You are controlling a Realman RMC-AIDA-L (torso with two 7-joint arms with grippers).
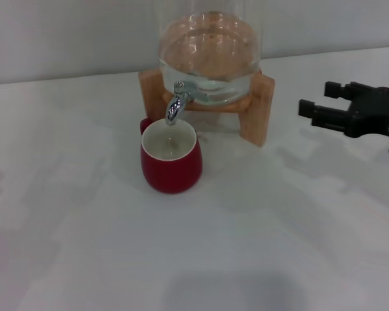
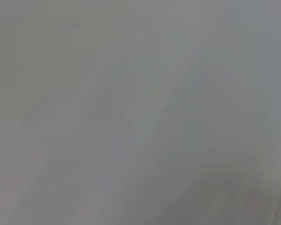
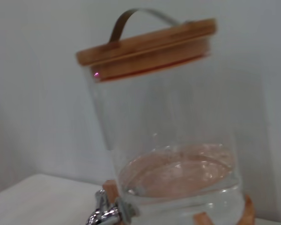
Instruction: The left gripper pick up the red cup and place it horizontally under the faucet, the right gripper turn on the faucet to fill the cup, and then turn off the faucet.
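Note:
The red cup [image 1: 171,160] stands upright on the white table right under the chrome faucet [image 1: 176,105], with some water inside. The faucet sticks out of a clear glass jar [image 1: 211,55] holding water; it also shows in the right wrist view [image 3: 105,214] below the jar [image 3: 173,140]. My right gripper [image 1: 319,103] is open and empty at the right, apart from the jar and level with the faucet. My left gripper is out of view; the left wrist view shows only a blank grey surface.
The jar rests on a wooden stand [image 1: 256,107] at the back of the white table [image 1: 84,227]. It has a wooden lid [image 3: 147,47] with a metal handle. A grey wall lies behind.

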